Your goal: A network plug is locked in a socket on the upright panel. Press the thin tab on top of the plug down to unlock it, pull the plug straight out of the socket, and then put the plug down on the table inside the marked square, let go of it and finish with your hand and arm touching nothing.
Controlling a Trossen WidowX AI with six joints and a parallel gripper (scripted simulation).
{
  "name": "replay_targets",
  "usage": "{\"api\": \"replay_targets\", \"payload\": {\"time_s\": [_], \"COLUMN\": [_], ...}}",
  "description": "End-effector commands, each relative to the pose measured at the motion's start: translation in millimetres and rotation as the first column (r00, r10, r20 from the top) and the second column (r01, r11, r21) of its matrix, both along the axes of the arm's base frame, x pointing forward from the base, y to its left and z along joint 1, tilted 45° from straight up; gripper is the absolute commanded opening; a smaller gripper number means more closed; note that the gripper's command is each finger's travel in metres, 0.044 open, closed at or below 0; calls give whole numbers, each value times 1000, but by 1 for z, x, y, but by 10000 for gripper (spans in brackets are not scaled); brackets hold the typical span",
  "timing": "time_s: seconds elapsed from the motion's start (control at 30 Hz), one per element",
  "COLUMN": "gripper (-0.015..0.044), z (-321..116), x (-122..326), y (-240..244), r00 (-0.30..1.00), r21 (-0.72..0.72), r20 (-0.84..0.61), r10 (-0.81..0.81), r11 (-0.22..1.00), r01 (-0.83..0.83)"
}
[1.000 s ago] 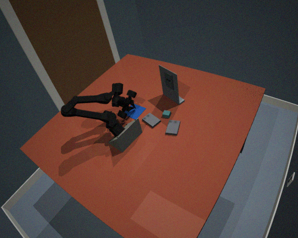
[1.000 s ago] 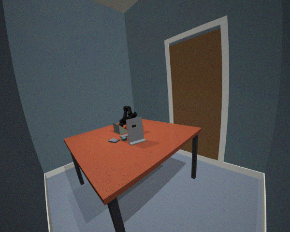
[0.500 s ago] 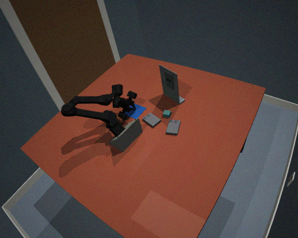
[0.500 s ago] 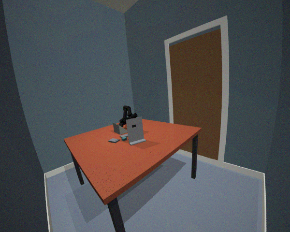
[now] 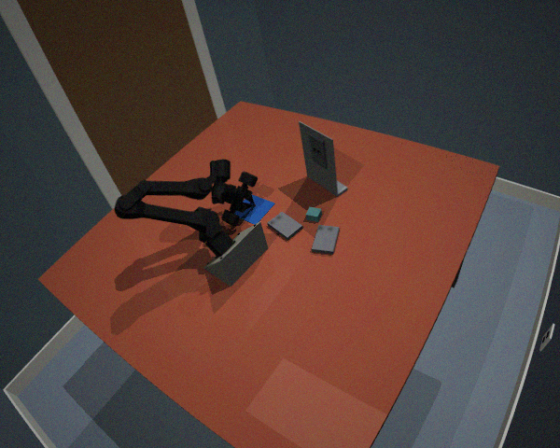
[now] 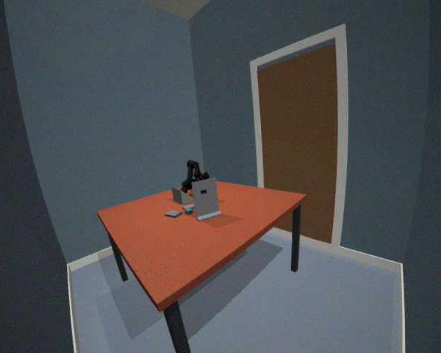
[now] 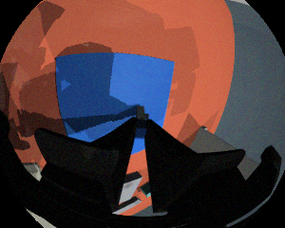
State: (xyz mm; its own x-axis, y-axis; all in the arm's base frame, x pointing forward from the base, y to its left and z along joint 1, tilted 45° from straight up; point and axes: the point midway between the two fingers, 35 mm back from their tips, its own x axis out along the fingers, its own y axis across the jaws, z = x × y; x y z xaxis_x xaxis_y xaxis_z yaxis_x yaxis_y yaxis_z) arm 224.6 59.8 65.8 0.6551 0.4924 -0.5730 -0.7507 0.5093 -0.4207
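1. Nope, can't make out any writing, brands or numbers anywhere, sorry folks.
2. Upright panel [image 5: 325, 174] [image 6: 209, 203]: just some dark shapes on it, no lettering I can read.
3. Blue square [image 5: 262, 206] [image 7: 142, 78]: plain color, zero readable text or signs on it.

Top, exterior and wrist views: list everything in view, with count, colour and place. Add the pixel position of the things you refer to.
table [image 5: 367, 289] [image 6: 198, 243] [image 7: 204, 47]: one, orange-red, on black legs
upright panel [image 5: 314, 163] [image 6: 209, 199] [image 7: 218, 144]: one, grey, standing on table
board [image 5: 244, 258] [image 6: 178, 196]: one, grey, beside the arm
marked square [image 5: 266, 206] [image 7: 142, 76]: one, blue, on table
slabs: two, grey, one [image 5: 285, 225] near the square, one [image 5: 325, 239] farther off
block [image 5: 313, 214] [image 6: 188, 211]: one, teal, by the slabs
door [image 5: 126, 87] [image 6: 300, 132]: one, brown, pale frame
wall outlet [image 5: 547, 336]: one, pale, low on wall
floor [image 5: 483, 250] [image 6: 289, 311]: one, blue-grey, below table
walls [image 5: 391, 72] [image 6: 117, 114]: several, blue-grey, around
plug [image 7: 141, 111]: one, dark, between the gripper's fingertips
arm [image 5: 169, 188] [image 6: 189, 173]: one, black, over table
gripper [image 5: 251, 204] [image 7: 141, 123]: one, black, above the square
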Motion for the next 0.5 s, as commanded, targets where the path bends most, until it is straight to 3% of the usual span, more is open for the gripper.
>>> {"api": "replay_targets", "payload": {"time_s": [0.0,0.13,0.47], "gripper": [53,156,156], "z": [0,0,2], "x": [0,0,-2], "y": [0,0,-3], "r00": [1000,1000,1000], "r21": [0,0,-1], "r20": [0,0,-1], "r10": [1,1,1], "r11": [1000,1000,1000], "r01": [-1,-1,-1]}}
